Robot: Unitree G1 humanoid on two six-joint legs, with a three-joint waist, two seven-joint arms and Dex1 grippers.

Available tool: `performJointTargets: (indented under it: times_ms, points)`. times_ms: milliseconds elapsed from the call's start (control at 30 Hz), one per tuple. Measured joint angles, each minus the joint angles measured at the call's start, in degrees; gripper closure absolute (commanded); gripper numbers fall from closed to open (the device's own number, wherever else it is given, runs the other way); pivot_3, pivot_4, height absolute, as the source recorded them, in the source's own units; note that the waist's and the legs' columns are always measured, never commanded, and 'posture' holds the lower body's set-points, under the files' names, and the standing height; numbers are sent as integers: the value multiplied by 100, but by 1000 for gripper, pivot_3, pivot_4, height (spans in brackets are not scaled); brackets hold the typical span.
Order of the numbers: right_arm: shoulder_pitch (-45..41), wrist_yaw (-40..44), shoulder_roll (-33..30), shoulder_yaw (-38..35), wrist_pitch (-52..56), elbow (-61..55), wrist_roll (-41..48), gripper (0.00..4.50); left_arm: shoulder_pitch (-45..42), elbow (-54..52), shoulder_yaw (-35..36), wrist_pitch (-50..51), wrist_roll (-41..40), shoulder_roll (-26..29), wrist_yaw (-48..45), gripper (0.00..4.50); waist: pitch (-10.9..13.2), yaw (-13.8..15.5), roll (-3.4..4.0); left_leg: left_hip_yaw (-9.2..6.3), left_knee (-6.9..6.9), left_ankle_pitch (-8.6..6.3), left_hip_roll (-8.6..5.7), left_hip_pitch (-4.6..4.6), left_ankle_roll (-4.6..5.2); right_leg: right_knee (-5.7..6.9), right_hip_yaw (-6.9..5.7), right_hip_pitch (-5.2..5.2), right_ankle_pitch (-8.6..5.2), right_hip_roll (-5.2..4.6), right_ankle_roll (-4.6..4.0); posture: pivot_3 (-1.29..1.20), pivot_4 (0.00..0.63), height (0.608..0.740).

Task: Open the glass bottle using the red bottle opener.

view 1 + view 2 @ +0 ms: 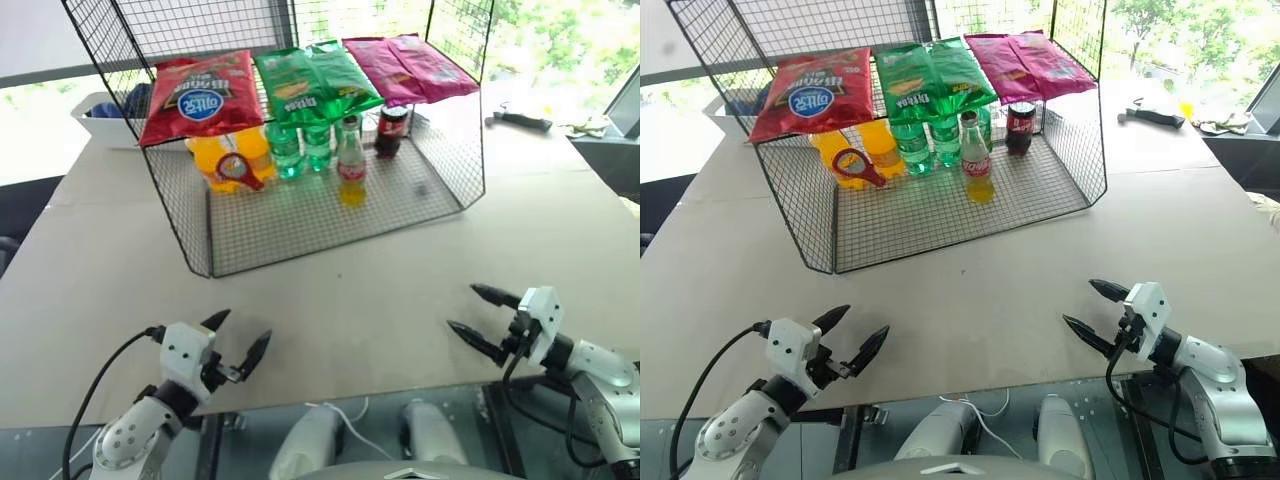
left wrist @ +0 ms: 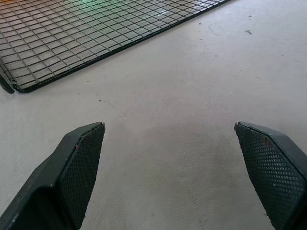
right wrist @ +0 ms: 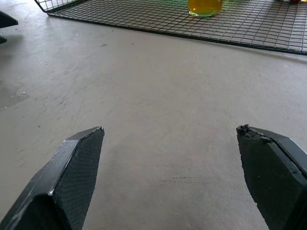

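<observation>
1. Lower frame: left end effector (image 1: pixel 240 345) and right end effector (image 1: pixel 483 315) hovered released, empty, over the bench (image 1: pixel 400 270).
2. Upper centre, untouched: glass bottle (image 1: pixel 351 160), capped, in the wire rack (image 1: pixel 330 215); red bottle opener (image 1: pixel 238 170) left of it. Everything remained undone.

Head stereo pair looks forward and down over the table (image 1: pixel 90 290) to the wire rack (image 1: pixel 300 220); each wrist camera sits low and close above the tabletop, facing along its fingers toward the rack's mesh floor; all views share it.
</observation>
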Motion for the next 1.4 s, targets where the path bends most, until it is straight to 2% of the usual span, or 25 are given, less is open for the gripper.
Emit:
performJointTargets:
  times_ms: [867, 1100, 1400]
  points:
    - [79, -38, 23, 25, 5, -124, -12, 45, -230, 94, 98, -12, -208, 98, -294, 0, 2, 0, 0, -1, 0, 0, 0, 0, 0, 0, -1, 0, 0, 0, 0, 0, 150, 740]
    - [-269, -206, 191, 400, 152, -754, -147, 45, -1233, 121, 343, 16, -297, -20, 123, 0, 1, 2, 0, -5, 1, 3, 0, 0, -5, 2, -3, -1, 1, 2, 0, 0, 150, 740]
    - [-1376, -819, 762, 1022, 945, -1706, -7, 45, -3286, 518, -39, 396, -70, -314, 873, 0, -1, 3, -7, -13, 6, 18, -4, -15, -31, 3, -10, -16, 3, 3, -1, 0, 150, 740]
